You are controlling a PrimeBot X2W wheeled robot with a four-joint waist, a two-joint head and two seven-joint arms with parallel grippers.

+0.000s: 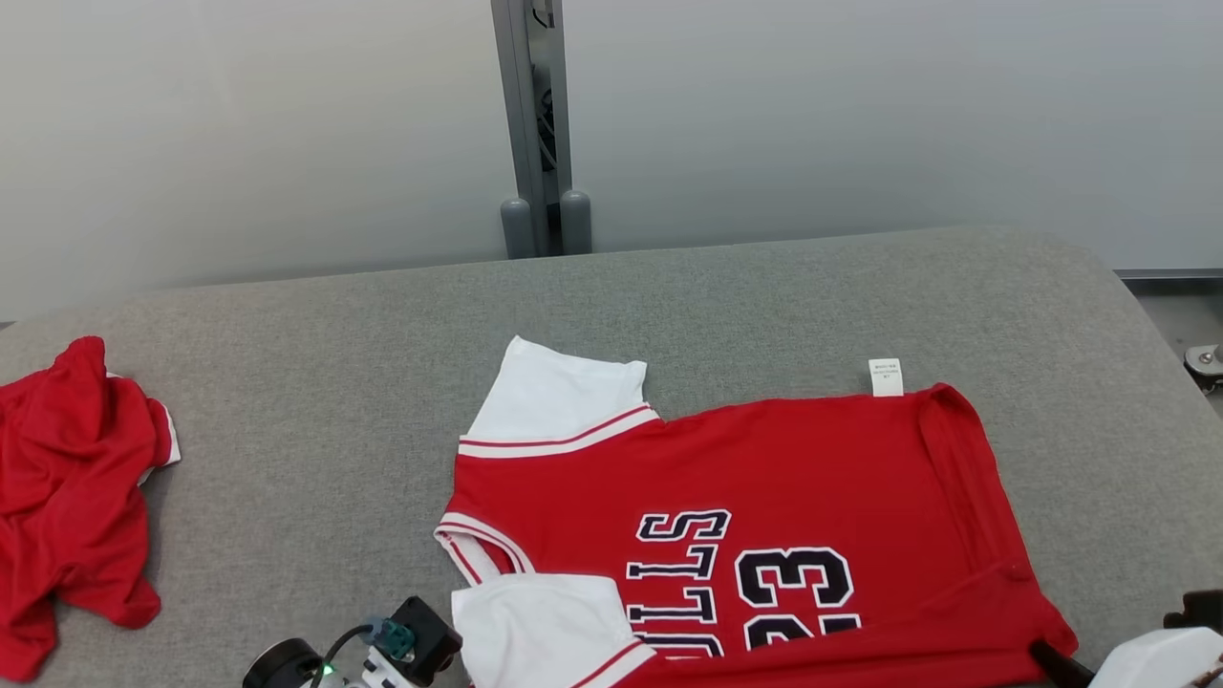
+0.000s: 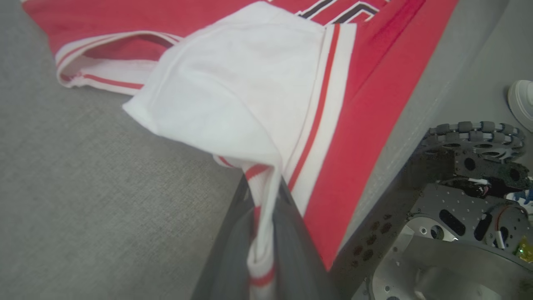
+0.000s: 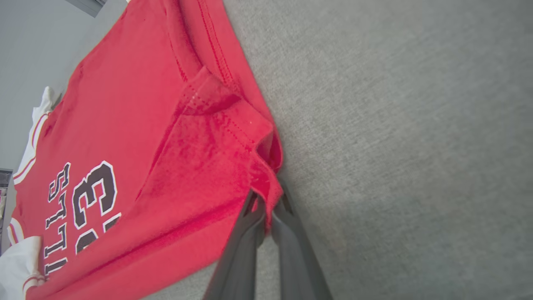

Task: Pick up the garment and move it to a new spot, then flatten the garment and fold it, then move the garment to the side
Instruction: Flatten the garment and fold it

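Note:
The garment is a red jersey with white sleeves and dark lettering, lying mostly flat on the grey padded table, its near edge at the table's front. In the left wrist view my left gripper is shut on the near white sleeve, which is pulled up into a peak. In the right wrist view my right gripper is shut on the garment's red hem corner, lifted slightly off the table. The right gripper's dark finger shows at the garment's lower right corner.
A second red cloth lies crumpled at the table's left edge. A grey post stands behind the table against a pale wall. Below the front edge are my wheeled base and a white shoe.

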